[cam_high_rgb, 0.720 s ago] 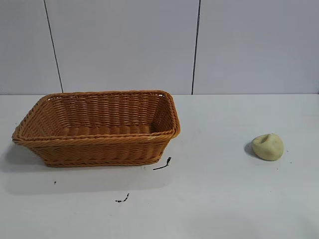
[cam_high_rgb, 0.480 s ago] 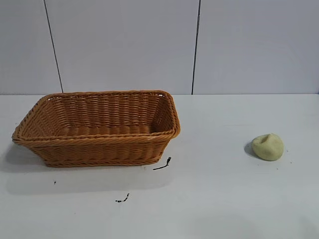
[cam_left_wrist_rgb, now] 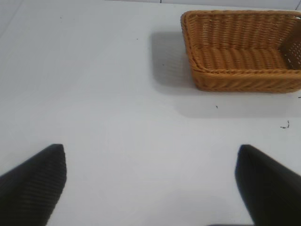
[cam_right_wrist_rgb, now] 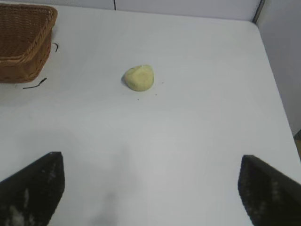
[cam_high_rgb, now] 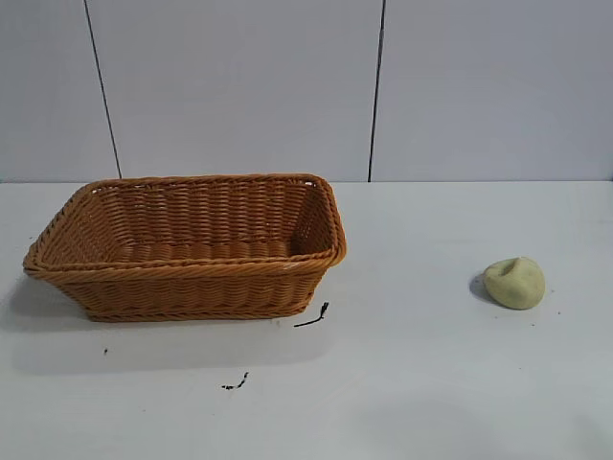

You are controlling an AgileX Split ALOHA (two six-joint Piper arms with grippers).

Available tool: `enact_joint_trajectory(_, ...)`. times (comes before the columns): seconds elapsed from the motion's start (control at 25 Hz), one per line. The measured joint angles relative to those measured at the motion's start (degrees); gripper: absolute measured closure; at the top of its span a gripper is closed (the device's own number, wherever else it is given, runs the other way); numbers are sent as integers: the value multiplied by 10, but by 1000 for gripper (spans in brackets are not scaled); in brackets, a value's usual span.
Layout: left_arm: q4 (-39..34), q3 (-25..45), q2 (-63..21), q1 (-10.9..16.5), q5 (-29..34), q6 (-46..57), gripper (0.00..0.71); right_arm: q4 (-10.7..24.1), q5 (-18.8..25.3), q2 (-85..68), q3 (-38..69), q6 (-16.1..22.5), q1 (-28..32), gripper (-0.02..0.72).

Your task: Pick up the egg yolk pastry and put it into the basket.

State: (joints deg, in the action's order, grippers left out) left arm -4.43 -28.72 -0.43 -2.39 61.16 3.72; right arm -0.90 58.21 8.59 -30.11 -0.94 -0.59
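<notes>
The right tool hangs above the table with its two dark fingers spread wide and nothing between them. Only the fingertips show in the right wrist view; the rest of the tool and the arm are cut off at the frame edge. The egg yolk pastry lies on the table ahead of this tool, well apart from it and untouched. To the left of the pastry, one corner of the basket enters the same view, the remainder cut off. Two short dark scraps lie on the table beside that corner; what they are cannot be made out.

The left tool likewise hangs over bare table with its fingers spread and empty, only the tips visible. The basket stands on the table ahead of it, its far end clipped by the frame edge.

In the exterior view neither arm nor tool appears. The basket stands at the left half of the table, upright. The pastry rests at the right, well apart from the basket, its dent facing up. The basket's near wall hides part of its floor.
</notes>
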Motion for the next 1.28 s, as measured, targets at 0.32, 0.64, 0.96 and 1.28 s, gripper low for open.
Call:
enact_joint_trajectory(0.32, 0, 0, 0, 0, 0, 0, 14, 0, -8, 255, -79, 0, 0, 10)
enact_joint_trajectory(0.64, 0, 0, 0, 0, 0, 0, 14, 0, -14, 557, -212, 0, 0, 10)
enact_joint_trajectory(0.96, 0, 0, 0, 0, 0, 0, 14, 4, -14, 830, -416, -2, 0, 10)
enact_joint_trajectory(1.28, 0, 0, 0, 0, 0, 0, 14, 16, -11, 982, -558, -8, -22, 10)
